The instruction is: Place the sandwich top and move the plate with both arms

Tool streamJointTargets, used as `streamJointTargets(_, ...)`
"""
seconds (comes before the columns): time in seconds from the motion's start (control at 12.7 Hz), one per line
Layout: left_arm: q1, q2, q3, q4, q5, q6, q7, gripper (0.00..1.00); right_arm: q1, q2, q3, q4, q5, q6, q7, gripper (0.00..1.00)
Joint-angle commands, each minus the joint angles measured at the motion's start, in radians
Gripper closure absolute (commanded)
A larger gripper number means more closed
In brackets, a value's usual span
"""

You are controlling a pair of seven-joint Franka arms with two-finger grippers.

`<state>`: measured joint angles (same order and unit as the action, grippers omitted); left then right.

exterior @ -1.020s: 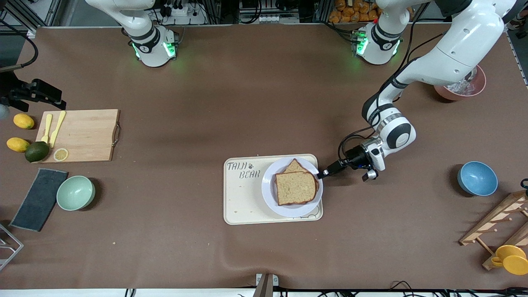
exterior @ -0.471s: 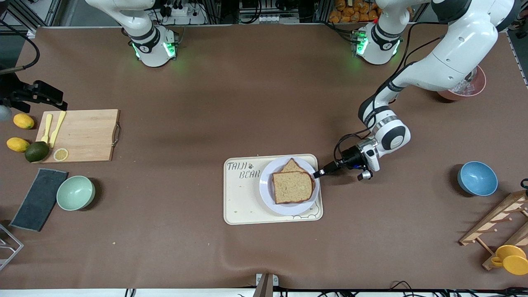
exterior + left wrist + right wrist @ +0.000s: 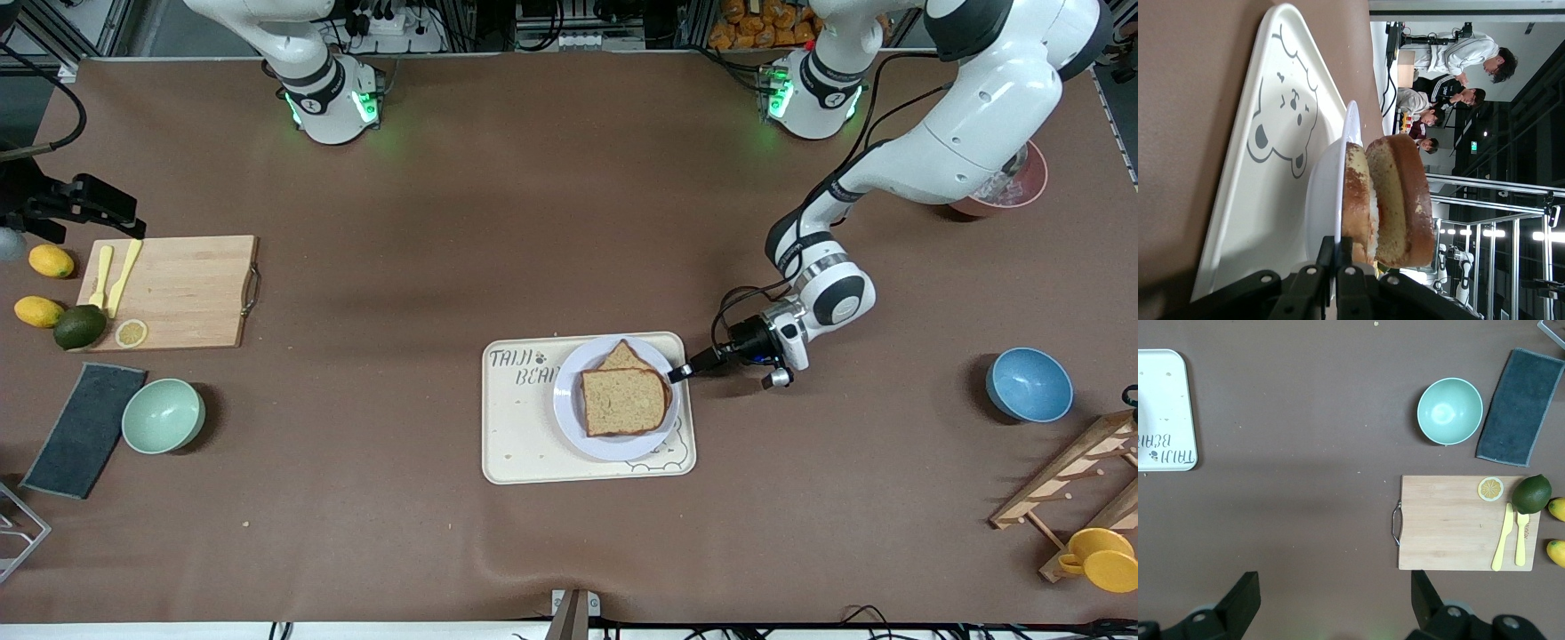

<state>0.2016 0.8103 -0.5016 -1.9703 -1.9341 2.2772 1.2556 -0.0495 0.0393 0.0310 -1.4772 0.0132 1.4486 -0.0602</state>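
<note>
The pale plate (image 3: 566, 404) lies on the cream bear tray (image 3: 520, 436) in mid-table. The sandwich top (image 3: 624, 400), a plain brown bread slice, lies on a lower slice whose corner (image 3: 623, 357) sticks out. My left gripper (image 3: 681, 372) is shut on the plate's rim at the side toward the left arm's end. In the left wrist view the gripper (image 3: 1341, 267) pinches the rim (image 3: 1350, 133), with the stacked sandwich (image 3: 1405, 200) on the plate. My right gripper (image 3: 1335, 600) is open and empty, high over bare table; it is at the left edge of the front view.
A cutting board (image 3: 169, 292) with cutlery, lemons, an avocado, a green bowl (image 3: 163, 415) and a dark cloth (image 3: 84, 429) are at the right arm's end. A blue bowl (image 3: 1029, 384), a pink bowl (image 3: 996, 191) and a wooden rack (image 3: 1076, 484) are at the left arm's end.
My left gripper has moved the plate and sandwich across the tray toward the right arm's end, covering part of the tray's lettering. The tray has stayed put.
</note>
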Motion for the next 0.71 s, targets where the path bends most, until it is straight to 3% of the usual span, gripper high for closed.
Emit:
streamJointTargets(0.0, -0.016, 0.020, 0.003, 0.031, -0.014, -0.004, 0.015, 1.00, -0.003, -0.009, 0.001, -0.009, 0.001, 0.009, -0.007, 0.00)
streamJointTargets(0.63, -0.016, 0.021, 0.032, 0.030, 0.026, -0.004, -0.007, 1.00, -0.004, -0.007, 0.001, -0.011, 0.001, 0.009, -0.007, 0.00)
